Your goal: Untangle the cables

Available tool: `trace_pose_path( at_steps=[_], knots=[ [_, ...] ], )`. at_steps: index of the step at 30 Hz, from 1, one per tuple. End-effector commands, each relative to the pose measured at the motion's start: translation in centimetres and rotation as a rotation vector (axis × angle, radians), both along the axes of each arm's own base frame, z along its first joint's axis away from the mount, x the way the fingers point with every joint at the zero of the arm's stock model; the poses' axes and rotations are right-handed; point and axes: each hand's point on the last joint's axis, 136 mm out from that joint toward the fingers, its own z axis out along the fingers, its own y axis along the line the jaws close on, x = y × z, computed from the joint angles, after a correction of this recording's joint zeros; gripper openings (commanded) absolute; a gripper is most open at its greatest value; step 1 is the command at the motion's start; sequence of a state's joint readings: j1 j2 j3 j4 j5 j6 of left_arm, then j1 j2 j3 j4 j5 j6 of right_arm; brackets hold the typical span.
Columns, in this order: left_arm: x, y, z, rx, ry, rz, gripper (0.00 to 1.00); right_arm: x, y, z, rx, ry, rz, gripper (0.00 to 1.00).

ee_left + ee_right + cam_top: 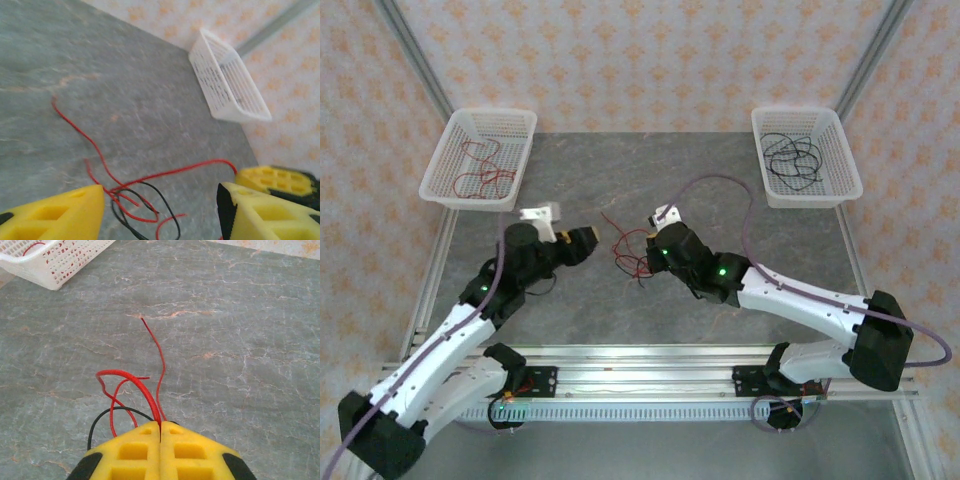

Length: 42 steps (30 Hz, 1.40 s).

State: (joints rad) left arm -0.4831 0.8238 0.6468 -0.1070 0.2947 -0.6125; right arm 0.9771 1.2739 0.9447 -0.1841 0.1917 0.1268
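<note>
Now, with the right pincer (160,430) shut tight on a red cable (142,385) of the tangle (628,250) lying midway across the counter (720,210), the left pincer (160,200), open and empty to the left of it, should close on the black cable (167,207) alone, then both draw apart slowly.

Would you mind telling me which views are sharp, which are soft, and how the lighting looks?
Left wrist: soft all over, with the white basket and the left gripper smeared, though the cables are traceable. Right wrist: crisp, with the table veining and the red one pinched in the right gripper clear. Top external: even light, faint shadows, no glare.
</note>
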Motion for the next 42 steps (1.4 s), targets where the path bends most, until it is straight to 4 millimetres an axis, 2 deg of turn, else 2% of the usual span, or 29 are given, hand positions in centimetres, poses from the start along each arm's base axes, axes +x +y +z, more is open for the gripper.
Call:
trace_pose_path(
  at_steps=[1, 5, 9, 12, 15, 20, 28, 30, 32, 35, 38, 42],
  knots=[
    [-0.3, -3.8, 0.5, -0.023, -0.091, -0.095, 0.61, 0.4, -0.2, 1.8, 0.034, -0.063, -0.013, 0.0],
    [-2.0, -8.2, -0.6, 0.035, -0.175, -0.244, 0.59, 1.2, -0.6, 2.4, 0.068, -0.038, -0.081, 0.0],
    [-3.6, -10.9, -2.1, 0.194, -0.259, -0.328, 0.6, 2.0, -1.0, 2.0, 0.105, 0.041, -0.154, 0.0],
    [-3.6, -11.1, -3.3, 0.301, -0.299, -0.315, 0.62, 2.2, -1.0, 1.4, 0.123, 0.089, -0.177, 0.0],
    [-2.7, -10.2, -4.2, 0.383, -0.326, -0.255, 0.64, 2.2, -0.7, 1.2, 0.143, 0.117, -0.175, 0.0],
    [-1.1, -8.9, -4.3, 0.488, -0.382, -0.167, 0.65, 2.0, -0.3, 1.4, 0.165, 0.138, -0.158, 0.0],
    [-1.2, -11.7, -4.6, 0.484, -0.43, -0.282, 0.6, 2.0, 0.0, 1.8, 0.181, 0.144, -0.151, 0.0],
    [-1.1, -11.9, -4.9, 0.486, -0.427, -0.283, 0.56, 2.0, 0.1, 1.7, 0.182, 0.146, -0.15, 0.0],
    [-0.7, -11.8, -5.0, 0.495, -0.423, -0.265, 0.48, 2.0, 0.0, 1.7, 0.183, 0.148, -0.152, 0.0],
    [-0.5, -11.6, -4.2, 0.483, -0.431, -0.237, 0.26, 2.0, 0.0, 1.7, 0.183, 0.148, -0.152, 0.0],
    [-0.5, -11.5, -3.1, 0.441, -0.442, -0.217, 0.0, 2.0, 0.0, 1.4, 0.184, 0.155, -0.156, 0.0],
    [-0.8, -11.7, -1.9, 0.369, -0.44, -0.211, 0.0, 2.2, -0.4, 0.6, 0.206, 0.184, -0.189, 0.0]
  ],
)
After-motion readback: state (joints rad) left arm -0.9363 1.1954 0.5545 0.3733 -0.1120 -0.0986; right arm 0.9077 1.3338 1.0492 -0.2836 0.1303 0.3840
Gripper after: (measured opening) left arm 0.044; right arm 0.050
